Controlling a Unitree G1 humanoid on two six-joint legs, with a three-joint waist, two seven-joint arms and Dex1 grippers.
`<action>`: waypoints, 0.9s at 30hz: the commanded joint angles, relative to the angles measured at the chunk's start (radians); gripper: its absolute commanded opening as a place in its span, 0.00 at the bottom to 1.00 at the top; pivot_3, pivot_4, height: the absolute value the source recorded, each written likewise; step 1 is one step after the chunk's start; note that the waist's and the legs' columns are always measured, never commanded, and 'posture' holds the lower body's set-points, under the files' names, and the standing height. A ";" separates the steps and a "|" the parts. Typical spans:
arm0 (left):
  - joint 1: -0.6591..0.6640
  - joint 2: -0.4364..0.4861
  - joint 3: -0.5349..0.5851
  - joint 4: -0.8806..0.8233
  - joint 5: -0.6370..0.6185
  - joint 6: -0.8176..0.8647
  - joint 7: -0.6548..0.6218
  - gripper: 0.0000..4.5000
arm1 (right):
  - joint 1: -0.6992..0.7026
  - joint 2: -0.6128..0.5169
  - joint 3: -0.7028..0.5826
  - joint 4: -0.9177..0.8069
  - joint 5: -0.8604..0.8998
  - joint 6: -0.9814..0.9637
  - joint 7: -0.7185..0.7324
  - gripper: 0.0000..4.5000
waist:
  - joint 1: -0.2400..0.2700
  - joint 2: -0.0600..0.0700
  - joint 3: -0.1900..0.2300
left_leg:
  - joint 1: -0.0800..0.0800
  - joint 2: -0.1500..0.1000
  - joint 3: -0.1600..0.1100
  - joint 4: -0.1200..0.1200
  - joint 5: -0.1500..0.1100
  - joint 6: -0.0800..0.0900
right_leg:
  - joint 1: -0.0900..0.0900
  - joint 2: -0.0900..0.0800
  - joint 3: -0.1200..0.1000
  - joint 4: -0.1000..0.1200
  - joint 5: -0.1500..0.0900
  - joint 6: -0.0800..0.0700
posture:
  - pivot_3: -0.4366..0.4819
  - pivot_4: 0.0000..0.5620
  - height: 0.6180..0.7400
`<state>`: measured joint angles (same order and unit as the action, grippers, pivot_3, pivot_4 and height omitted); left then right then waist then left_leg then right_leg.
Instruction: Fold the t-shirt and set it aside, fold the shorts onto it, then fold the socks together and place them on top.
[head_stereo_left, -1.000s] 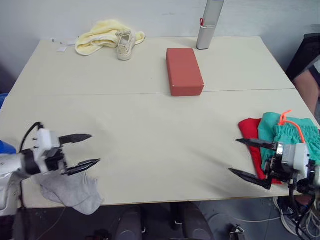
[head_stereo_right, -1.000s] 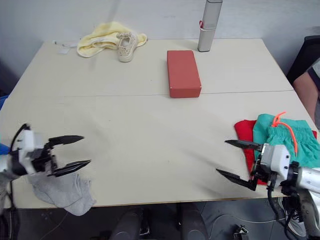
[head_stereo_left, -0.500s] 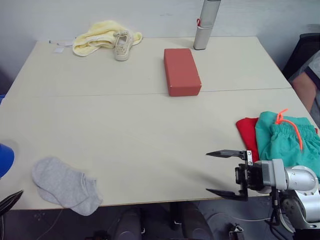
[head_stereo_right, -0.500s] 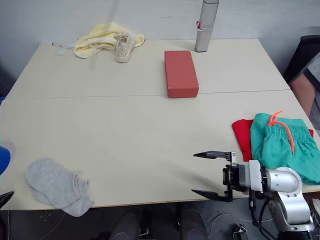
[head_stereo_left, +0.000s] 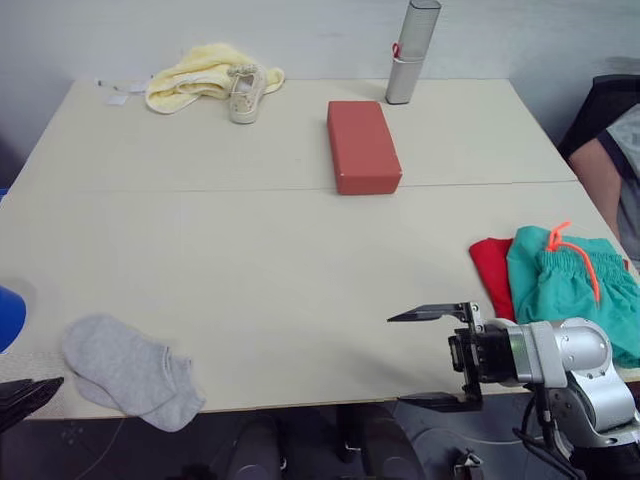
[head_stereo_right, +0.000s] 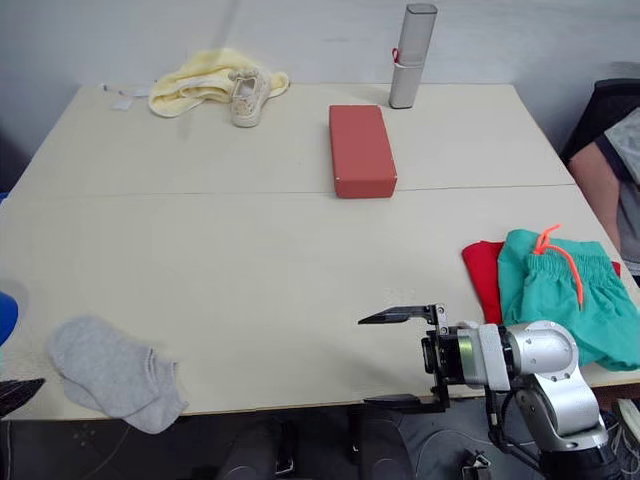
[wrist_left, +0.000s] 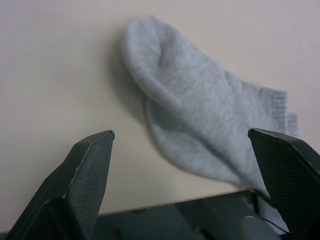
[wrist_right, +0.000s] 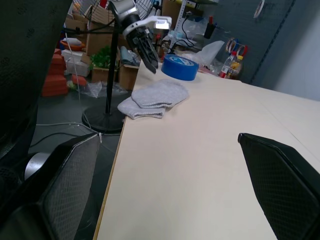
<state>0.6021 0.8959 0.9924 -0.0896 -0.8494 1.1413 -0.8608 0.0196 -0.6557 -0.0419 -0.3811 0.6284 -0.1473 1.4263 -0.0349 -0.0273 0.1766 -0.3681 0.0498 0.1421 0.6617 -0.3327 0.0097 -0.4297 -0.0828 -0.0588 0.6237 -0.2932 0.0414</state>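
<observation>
The grey socks (head_stereo_left: 130, 370) lie one on the other at the table's front left corner, reaching the front edge. My left gripper (wrist_left: 180, 132) is open, held just off that edge with the socks (wrist_left: 200, 105) ahead of its fingers and apart from them. The teal shorts (head_stereo_left: 565, 285) with an orange drawstring rest folded on the red t-shirt (head_stereo_left: 492, 270) at the right edge. My right gripper (head_stereo_left: 395, 360) stands open over the front edge, left of the stack and holding nothing.
A brick-red box (head_stereo_left: 363, 145) lies at the table's middle back, with a grey cylinder (head_stereo_left: 405, 50) behind it. A yellow towel (head_stereo_left: 200, 72) and beige sneaker (head_stereo_left: 243, 90) sit at the back, left of the box. A blue tape roll (wrist_right: 180, 67) is beside the socks. A person's arm (head_stereo_left: 605, 170) shows at right.
My left gripper has drawn back from over the socks to beyond the front left edge, leaving them flat. My right gripper has moved left along the front edge, away from the stack.
</observation>
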 joint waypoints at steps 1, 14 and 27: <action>-0.012 0.023 -0.021 -0.019 -0.025 0.113 0.031 1.00 | -0.008 -0.003 -0.005 -0.003 0.019 -0.004 0.005 1.00 | -0.001 0.000 0.000 | 0.001 0.000 0.000 0.000 -0.001 -0.002 | -0.001 0.000 0.000 0.002 0.003 0.005 | 0.48 0.27 1.00; -0.192 -0.032 -0.155 0.001 -0.016 0.238 0.122 0.57 | 0.027 -0.020 -0.047 -0.015 0.015 -0.008 -0.020 1.00 | 0.009 0.013 0.001 | 0.002 0.000 -0.005 -0.002 0.004 -0.006 | 0.001 0.000 -0.005 0.004 -0.003 -0.005 | 0.48 0.27 1.00; -0.288 -0.148 -0.219 -0.085 -0.063 0.256 0.165 0.01 | 0.050 -0.036 -0.084 -0.034 0.015 0.016 -0.067 1.00 | 0.012 0.018 -0.002 | 0.002 -0.002 -0.007 -0.002 0.005 -0.004 | 0.002 -0.002 -0.006 0.004 0.004 0.007 | 0.48 0.27 1.00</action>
<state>0.3221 0.7652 0.7943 -0.1457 -0.8795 1.3771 -0.7122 0.0642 -0.6771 -0.0932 -0.3838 0.6267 -0.1285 1.3685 -0.0225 -0.0091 0.1744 -0.3665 0.0477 0.1352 0.6598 -0.3280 0.0056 -0.4278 -0.0851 -0.0646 0.6278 -0.2893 0.0482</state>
